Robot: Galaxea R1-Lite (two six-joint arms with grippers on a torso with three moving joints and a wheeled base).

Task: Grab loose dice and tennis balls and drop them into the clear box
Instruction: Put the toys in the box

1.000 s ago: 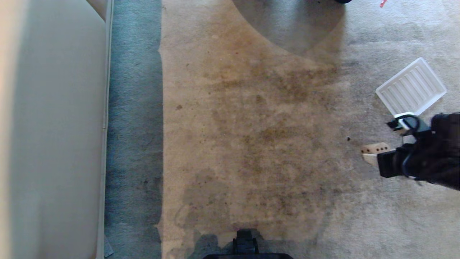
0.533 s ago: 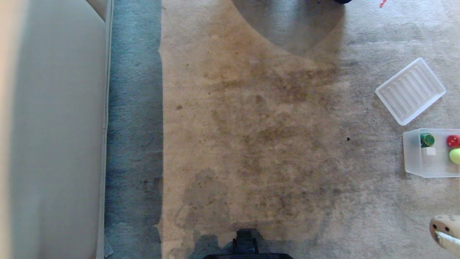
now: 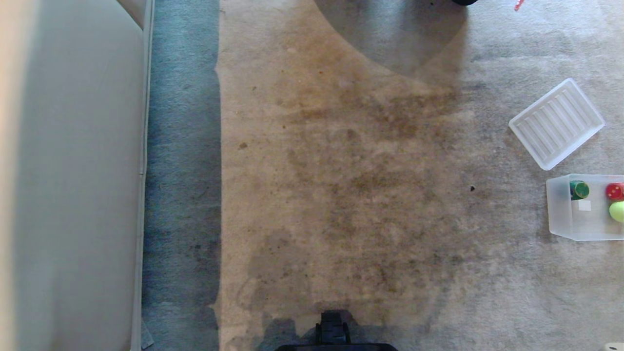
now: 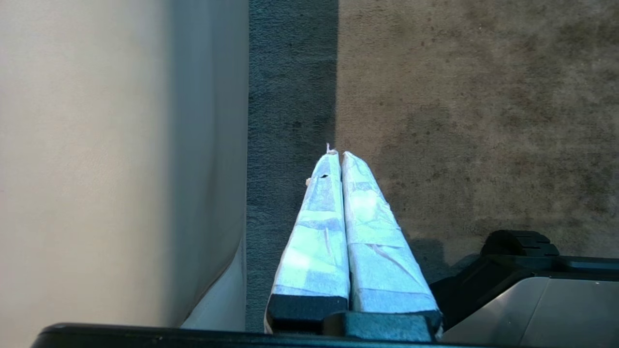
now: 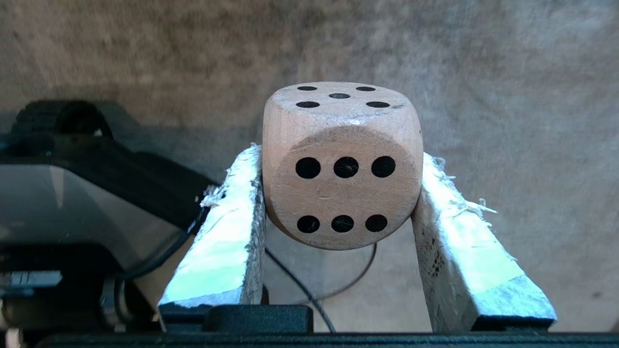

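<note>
A stained carpet is filling most of the head view, with a pale wall running along the left. At the right edge the ribbed lid is lying flat, and nearer, just beside it, the clear box is sitting with a green die, a red die and a tennis ball inside. The right gripper is pointing out over the carpet, near the robot's base, its taped fingers pressing both sides of the wooden die, six-face toward the camera. The left gripper is hanging parked beside the wall, fingers lying closed together, holding nothing.
</note>
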